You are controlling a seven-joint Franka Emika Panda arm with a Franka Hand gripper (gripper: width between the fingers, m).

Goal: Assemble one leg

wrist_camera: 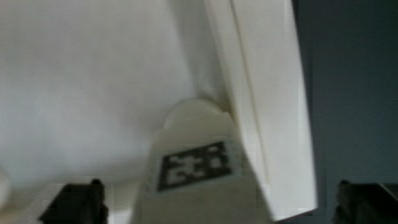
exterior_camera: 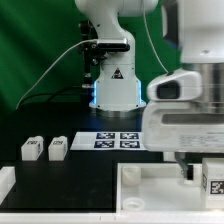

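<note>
In the wrist view a white leg [wrist_camera: 199, 150] with a black-and-white tag stands against the raised rim of the large white panel [wrist_camera: 89, 90]. My gripper [wrist_camera: 221, 206] is open. Its two dark fingertips [wrist_camera: 75, 202] stand wide apart on either side of the leg and do not touch it. In the exterior view the gripper [exterior_camera: 192, 165] hangs low over the panel's [exterior_camera: 100, 190] corner on that view's right. A tagged leg [exterior_camera: 213, 180] shows just beside it. Two more legs [exterior_camera: 32, 148] [exterior_camera: 57, 147] stand on the dark table at that view's left.
The marker board [exterior_camera: 118, 140] lies flat in front of the robot's base [exterior_camera: 112, 85]. A cable runs from the base toward the exterior view's left. The green backdrop stands behind. A white block [exterior_camera: 6, 180] sits at the left edge.
</note>
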